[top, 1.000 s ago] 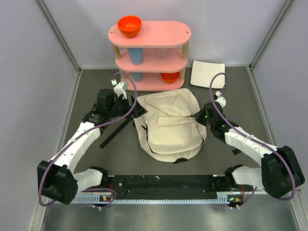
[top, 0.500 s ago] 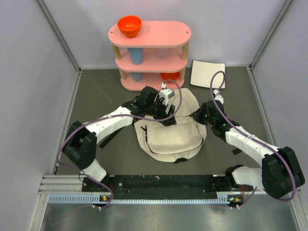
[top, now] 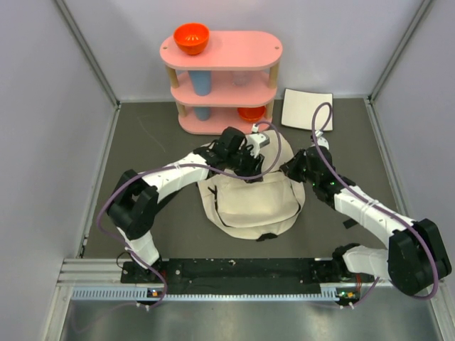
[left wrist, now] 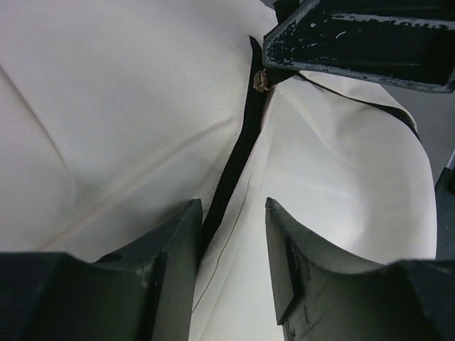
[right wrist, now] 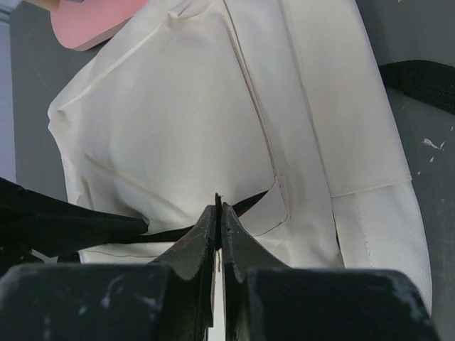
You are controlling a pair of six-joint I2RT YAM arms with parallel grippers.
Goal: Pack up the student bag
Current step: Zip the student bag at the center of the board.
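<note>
The student bag (top: 249,202) lies flat at the middle of the desk (top: 142,227), front pocket up. Its long axis runs from the arm bases toward the pink shelf (top: 220,78), and its top end points at the shelf.

Both arms meet near the bag's middle, at the front pocket's top edge. The left fingers (top: 249,170) are over the middle and the right fingers (top: 290,170) are at the upper right edge, so neither is clearly nearer.

In the left wrist view the left fingers are spread and hang just above the cloth, with its edge along the zipper between them. The dark zipper (left wrist: 234,163) runs lengthwise down the gap between them, straight out ahead of the tips. The small brass zipper pull (left wrist: 261,79) sits beyond the tips, a little toward the right-hand finger, close under a dark part that is probably the other arm.

The right fingers are pressed together, their tips at a dark band crossing the cloth. I cannot tell whether they pinch that band or only touch it.

I judge the coming move turns on the left fingers closing on the cloth by the zipper where they are.
</note>
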